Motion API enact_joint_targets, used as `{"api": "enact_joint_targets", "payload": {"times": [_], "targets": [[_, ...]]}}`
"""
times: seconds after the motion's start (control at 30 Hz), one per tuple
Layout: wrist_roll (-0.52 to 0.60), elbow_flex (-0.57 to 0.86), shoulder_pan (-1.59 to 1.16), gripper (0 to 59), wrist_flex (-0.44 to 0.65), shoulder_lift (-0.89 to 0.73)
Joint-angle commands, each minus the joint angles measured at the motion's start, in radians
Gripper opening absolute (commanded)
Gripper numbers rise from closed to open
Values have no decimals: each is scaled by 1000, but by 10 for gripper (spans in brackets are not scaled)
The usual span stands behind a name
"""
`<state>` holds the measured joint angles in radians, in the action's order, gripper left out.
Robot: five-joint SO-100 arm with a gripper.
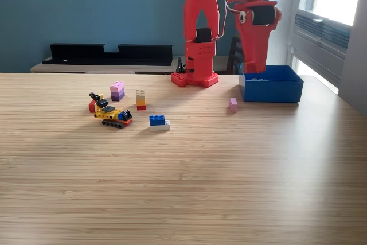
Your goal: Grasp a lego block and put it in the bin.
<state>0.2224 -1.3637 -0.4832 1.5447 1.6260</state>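
Observation:
The blue bin [273, 88] stands on the table at the exterior view's right, beside the red arm's base [195, 77]. My red gripper [256, 68] hangs fingertips down over the bin's left part, just above its rim. Its jaws face away and I cannot make out their gap or anything held. Loose lego blocks lie on the table: a small pink block [233, 104] left of the bin, a blue block on a white one [158, 121], a yellow, orange and red stack [140, 100], and a pink and purple stack [117, 90].
A yellow lego digger [113, 114] and a red block [92, 107] sit at the left of the block group. A low black shelf [109, 53] runs along the blue wall behind the table. A window and radiator are at far right.

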Motion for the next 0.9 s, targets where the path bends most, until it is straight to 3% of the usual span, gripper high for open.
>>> {"api": "enact_joint_targets", "payload": {"times": [0.03,0.5,0.8,0.83,0.9], "targets": [[3,15,-189,0,34,94],[15,-103,-626,0,55,92],[-37,-167,-678,2,55,92],[-40,-164,-678,26,55,92],[-40,-158,-678,201,55,92]]}}
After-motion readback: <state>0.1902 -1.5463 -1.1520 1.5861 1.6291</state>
